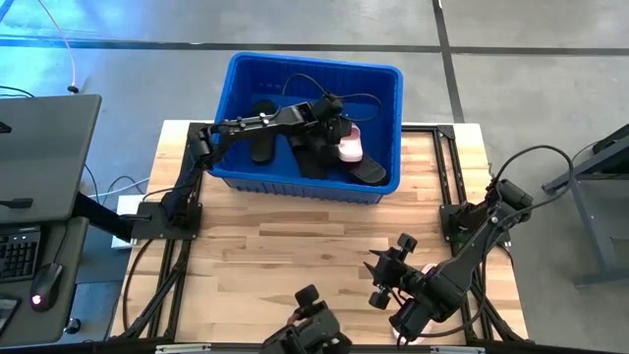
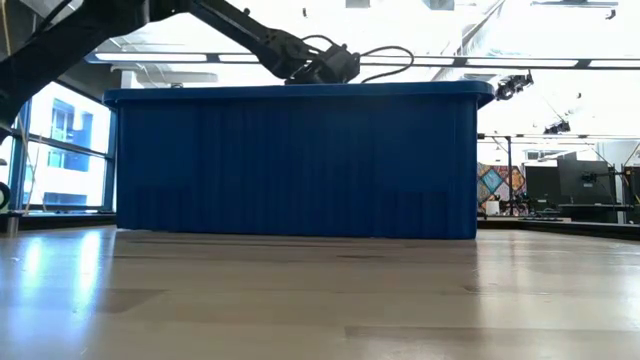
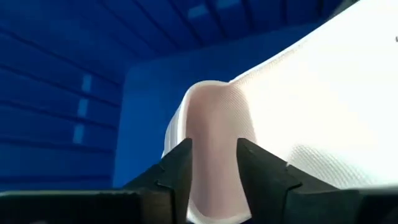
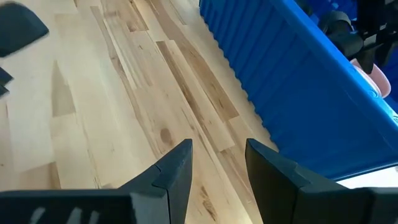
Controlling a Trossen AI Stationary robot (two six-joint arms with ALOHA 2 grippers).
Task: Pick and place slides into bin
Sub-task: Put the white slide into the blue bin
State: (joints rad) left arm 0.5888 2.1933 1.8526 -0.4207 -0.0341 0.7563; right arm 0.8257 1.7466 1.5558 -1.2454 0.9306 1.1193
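Observation:
The blue bin [image 1: 236, 88] stands at the table's far middle; it also fills the low view [image 2: 300, 160]. Several black slides [image 1: 313, 157] lie inside it. My left gripper [image 1: 342, 130] reaches over the rim into the bin and is shut on a pale pink slide [image 1: 351, 147], which fills the left wrist view [image 3: 311, 93]. My right gripper [image 1: 381, 278] is open and empty above the table's near right part, and also shows in its own wrist view [image 4: 217, 162]. A second pale pink thing [image 1: 429, 270] lies mostly hidden under the right arm. My left gripper pinches a rounded pale pink edge of the slide [image 3: 214, 124] between its two fingers. Whether that edge is the strap or the sole, I cannot tell. The fingers come from above, pointing down into the bin. The slide is inside the bin over the black slides; whether it rests on them, I cannot tell.
The bin's near wall [image 4: 298, 81] stands between my right gripper and the slides. Bare wood table [image 1: 285, 246] lies between the bin and the near edge. A dark desk with a keyboard [image 1: 20, 251] stands left of the table.

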